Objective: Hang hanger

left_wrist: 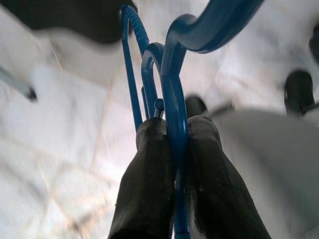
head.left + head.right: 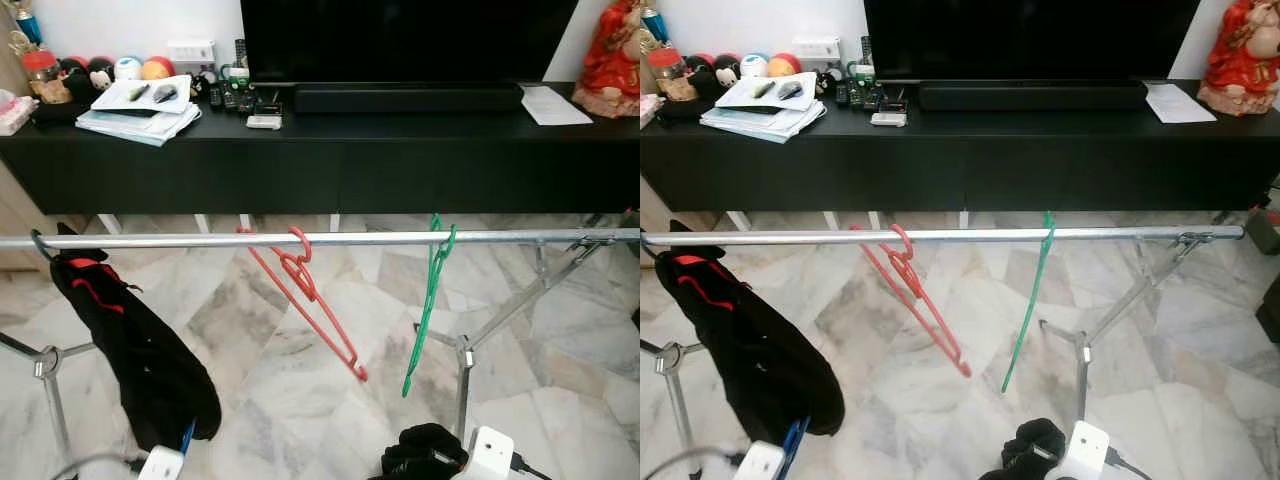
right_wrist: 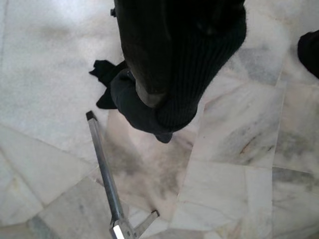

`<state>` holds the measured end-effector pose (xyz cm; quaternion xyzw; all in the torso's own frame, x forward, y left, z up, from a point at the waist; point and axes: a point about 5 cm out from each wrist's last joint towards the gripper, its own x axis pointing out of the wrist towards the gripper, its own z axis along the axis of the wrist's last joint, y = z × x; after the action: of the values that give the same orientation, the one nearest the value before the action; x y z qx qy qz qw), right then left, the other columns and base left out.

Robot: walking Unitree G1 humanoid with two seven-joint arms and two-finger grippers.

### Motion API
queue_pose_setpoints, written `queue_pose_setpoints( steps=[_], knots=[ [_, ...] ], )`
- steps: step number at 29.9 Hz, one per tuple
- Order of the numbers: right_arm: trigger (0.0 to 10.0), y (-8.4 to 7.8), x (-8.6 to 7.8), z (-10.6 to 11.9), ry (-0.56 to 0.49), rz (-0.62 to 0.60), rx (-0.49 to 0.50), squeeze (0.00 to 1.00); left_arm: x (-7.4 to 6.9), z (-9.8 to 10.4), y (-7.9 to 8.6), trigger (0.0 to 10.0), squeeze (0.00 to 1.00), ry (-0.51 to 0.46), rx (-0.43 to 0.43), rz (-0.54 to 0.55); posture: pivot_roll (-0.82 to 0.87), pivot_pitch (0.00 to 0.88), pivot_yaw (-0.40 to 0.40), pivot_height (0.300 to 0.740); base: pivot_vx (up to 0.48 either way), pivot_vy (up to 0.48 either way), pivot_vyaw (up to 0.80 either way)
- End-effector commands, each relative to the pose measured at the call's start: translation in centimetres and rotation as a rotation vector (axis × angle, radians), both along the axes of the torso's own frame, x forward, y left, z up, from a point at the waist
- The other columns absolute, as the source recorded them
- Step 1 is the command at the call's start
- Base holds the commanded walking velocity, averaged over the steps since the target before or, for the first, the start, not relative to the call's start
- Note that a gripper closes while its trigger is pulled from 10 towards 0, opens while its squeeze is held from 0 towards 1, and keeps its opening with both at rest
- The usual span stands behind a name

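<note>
Nearest the camera, the left gripper (image 1: 173, 149) is clamped on a blue hanger (image 1: 172, 99): its two black fingers (image 1: 144, 179) press the thin plastic bar from both sides, just below the curved hook. The left wrist view shows this grip up close, with the hanger's ribbed hook and neck sharp against blurred pale floor. In the eye views only a sliver of that blue hanger peeks out low on the left, beside the arm's white wrist housing (image 2: 160, 464).

The right gripper (image 3: 149, 94) holds one dark knitted garment (image 3: 199, 50) that wraps the fingers, so I cannot tell how they stand; from the head it is a black bundle at the lower edge. The right wrist view also shows a metal leg of the rack (image 3: 102, 159) on the marble floor (image 3: 239, 149).

Beyond the arms runs one silver rail (image 2: 380, 238), horizontal across the view. Three things hang on it: a black garment with red trim (image 2: 140, 350) at the left end, one red hanger (image 2: 305, 290) tilted near the middle, and one green hanger (image 2: 430, 300) edge-on to its right.

Farthest back, a long black table (image 2: 400, 150) carries a television (image 2: 400, 40), a stack of papers (image 2: 140, 110), remotes (image 2: 240, 98), a sheet of paper (image 2: 555, 105) and a red figurine (image 2: 612, 55).
</note>
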<state>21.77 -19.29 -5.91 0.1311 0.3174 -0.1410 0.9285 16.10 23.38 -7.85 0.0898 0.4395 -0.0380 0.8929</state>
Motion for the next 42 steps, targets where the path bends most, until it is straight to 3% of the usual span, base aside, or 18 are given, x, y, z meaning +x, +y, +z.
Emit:
queue_pose_setpoints(
  steps=[1,8,17,25,34,42],
  knots=[
    [10.0,0.0,-0.3,-0.2,0.019,0.007,0.002,0.0,-1.8,-0.8,0.2,10.0,0.0,0.054,0.0,0.04,-0.04,0.103,-0.011,0.74,0.0,0.0,0.0],
    [10.0,0.1,-0.2,-0.2,0.022,0.018,0.003,0.0,-4.2,-1.6,0.5,10.0,0.0,0.107,-0.009,0.093,-0.04,0.091,-0.016,0.74,-0.243,0.0,0.0],
    [10.0,0.2,-0.3,-0.3,0.031,0.02,0.008,0.0,-8.5,-2.0,2.6,10.0,0.0,0.181,0.021,0.12,-0.04,0.074,-0.01,0.74,-0.348,0.0,0.0],
    [10.0,0.3,-0.4,-0.4,0.039,0.02,0.013,0.0,-10.6,-2.6,1.8,10.0,0.0,0.232,0.028,0.119,-0.04,0.081,-0.003,0.74,-0.368,0.0,0.0],
    [10.0,0.4,-0.5,-0.5,0.04,0.014,0.017,0.0,-11.2,-3.0,0.7,10.0,0.0,0.249,0.021,0.107,-0.04,0.095,0.002,0.74,-0.37,0.0,0.0],
    [10.0,0.2,-0.5,-0.5,0.042,0.009,0.015,0.0,-10.3,-2.8,1.0,10.0,0.0,0.228,0.022,0.105,-0.03,0.104,-0.003,0.74,-0.371,0.0,0.0]
  ],
)
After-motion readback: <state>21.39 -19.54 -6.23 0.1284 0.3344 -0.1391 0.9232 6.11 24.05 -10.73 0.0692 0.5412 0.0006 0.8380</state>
